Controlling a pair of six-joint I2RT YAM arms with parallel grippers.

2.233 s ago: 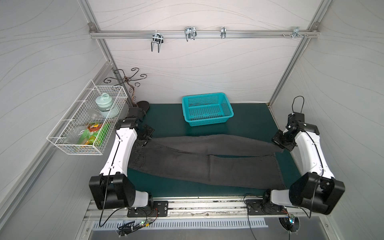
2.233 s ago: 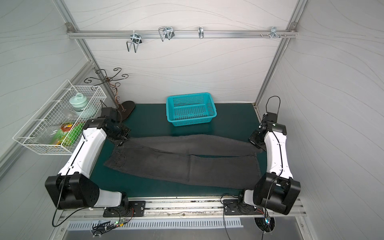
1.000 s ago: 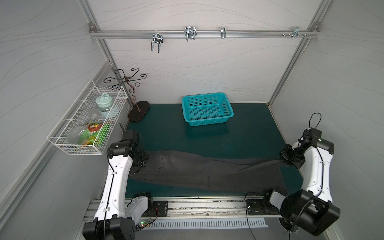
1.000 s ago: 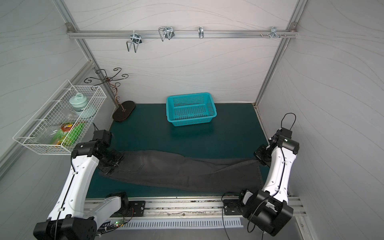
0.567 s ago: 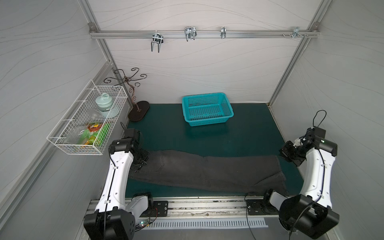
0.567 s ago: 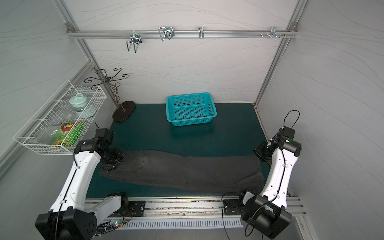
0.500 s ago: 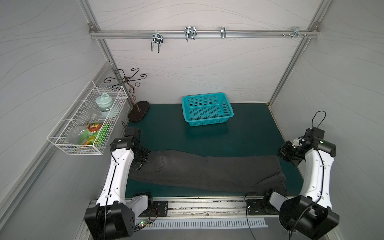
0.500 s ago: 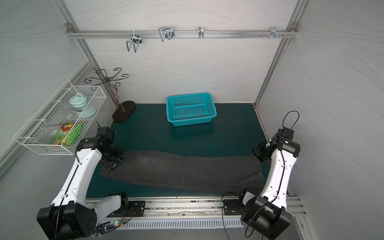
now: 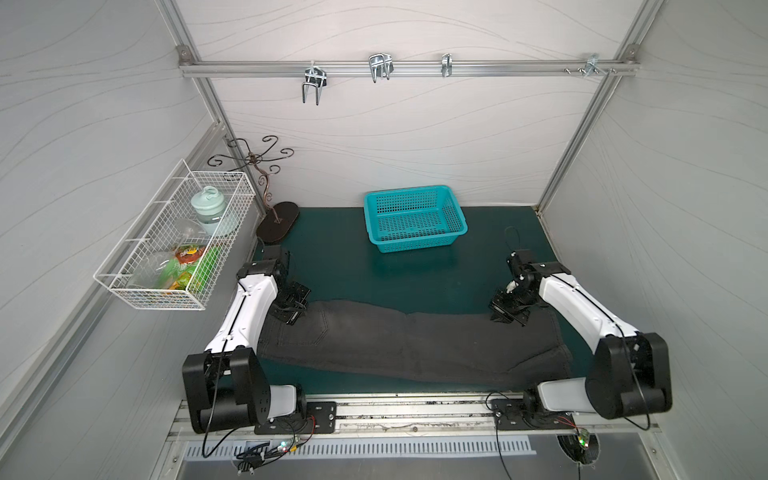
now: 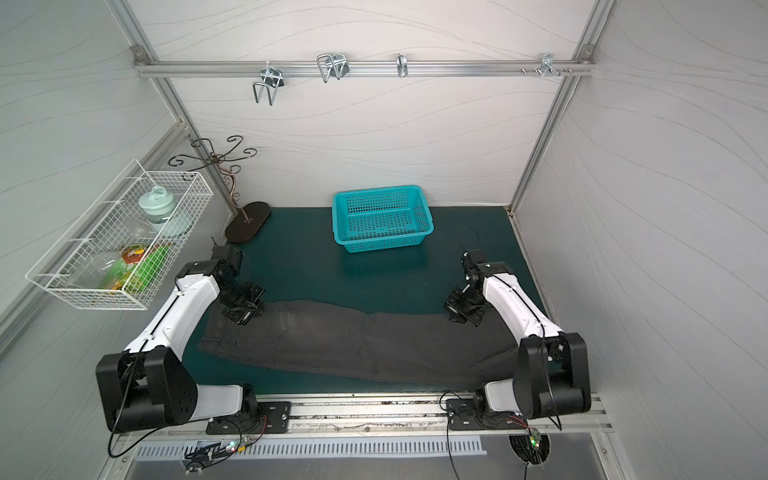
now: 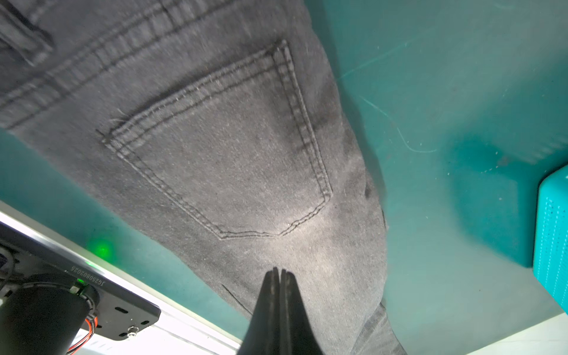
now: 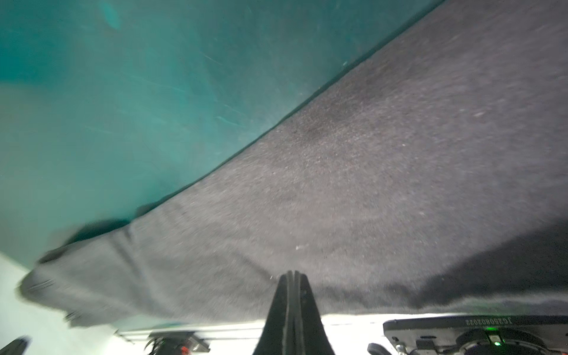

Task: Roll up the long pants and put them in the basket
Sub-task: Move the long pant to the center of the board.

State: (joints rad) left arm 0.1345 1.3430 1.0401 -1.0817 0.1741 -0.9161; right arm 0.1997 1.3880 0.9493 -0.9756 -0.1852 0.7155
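The long pants (image 9: 395, 345) (image 10: 353, 340) are dark charcoal-grey and lie folded lengthwise, one leg on the other, across the front of the green mat (image 9: 374, 274). The waist is at the left and the leg ends at the right. My left gripper (image 9: 289, 325) (image 10: 241, 318) hangs shut and empty over the far waist corner. In the left wrist view its tips (image 11: 279, 271) meet above the cloth below the back pocket (image 11: 233, 159). My right gripper (image 9: 506, 320) (image 10: 459, 318) is shut and empty over the far edge near the leg ends. The right wrist view shows its tips (image 12: 293, 272) closed over the cloth (image 12: 368, 184).
A teal plastic basket (image 9: 415, 218) stands at the back middle of the mat. A scrolled metal stand on a dark oval base (image 9: 277, 222) is in the back left corner. A white wire basket (image 9: 174, 245) with several items hangs on the left wall. The metal base rail (image 9: 395, 411) runs along the front.
Both grippers have closed to shut. Both arms have folded down lower over the mat, and the right gripper has shifted inward over the leg ends. The pants stay folded on the mat.
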